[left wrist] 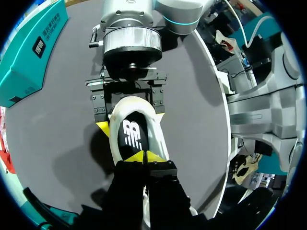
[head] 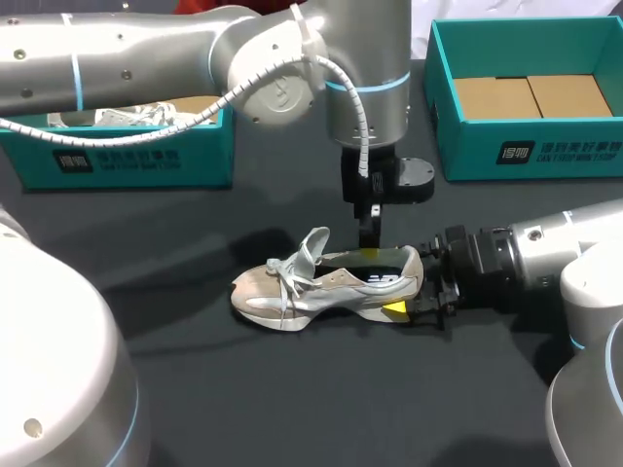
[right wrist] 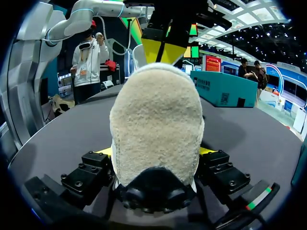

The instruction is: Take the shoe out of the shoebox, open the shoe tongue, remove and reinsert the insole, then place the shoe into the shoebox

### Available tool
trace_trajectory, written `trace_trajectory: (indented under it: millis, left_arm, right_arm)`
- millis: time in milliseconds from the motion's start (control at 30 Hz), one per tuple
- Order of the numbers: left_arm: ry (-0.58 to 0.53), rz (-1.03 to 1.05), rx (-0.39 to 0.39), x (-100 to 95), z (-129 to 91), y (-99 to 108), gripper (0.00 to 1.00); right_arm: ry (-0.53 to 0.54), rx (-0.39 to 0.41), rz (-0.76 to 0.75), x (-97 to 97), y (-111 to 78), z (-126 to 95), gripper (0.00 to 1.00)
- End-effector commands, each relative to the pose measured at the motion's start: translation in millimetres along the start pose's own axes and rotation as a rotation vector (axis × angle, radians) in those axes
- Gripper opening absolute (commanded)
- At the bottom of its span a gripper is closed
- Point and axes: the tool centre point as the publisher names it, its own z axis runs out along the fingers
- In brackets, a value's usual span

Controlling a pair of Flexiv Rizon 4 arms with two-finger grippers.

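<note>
The shoe (head: 326,282) stands on its sole on the table (head: 292,389), with a teal shoebox (head: 584,151) well beyond its heel. The right hand (head: 404,284) clamps that heel from both sides. The left hand (head: 368,253) hangs over the shoe's opening, tips pressed together (whether they pinch the black insole (left wrist: 132,134), I cannot tell).

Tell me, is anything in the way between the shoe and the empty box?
Nothing I can see. The table between the shoe and the empty shoebox is bare. The left gripper hangs over the shoe's opening and the right gripper clamps its heel, so the left one should probably lift away first.
</note>
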Motion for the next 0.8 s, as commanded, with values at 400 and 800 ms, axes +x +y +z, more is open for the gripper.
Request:
trace_trajectory:
  millis: [400,800]
  left_arm:
    - [0.040,0.008,-0.045,-7.8,39.1,2.1,0.00]
    - [0.082,0.028,-0.052,5.2,56.2,11.4,0.00]
  right_arm:
    - [-0.002,0.003,0.000,-0.3,-1.3,1.8,0.00]
    - [-0.002,0.003,0.000,-0.3,-1.3,1.8,0.00]
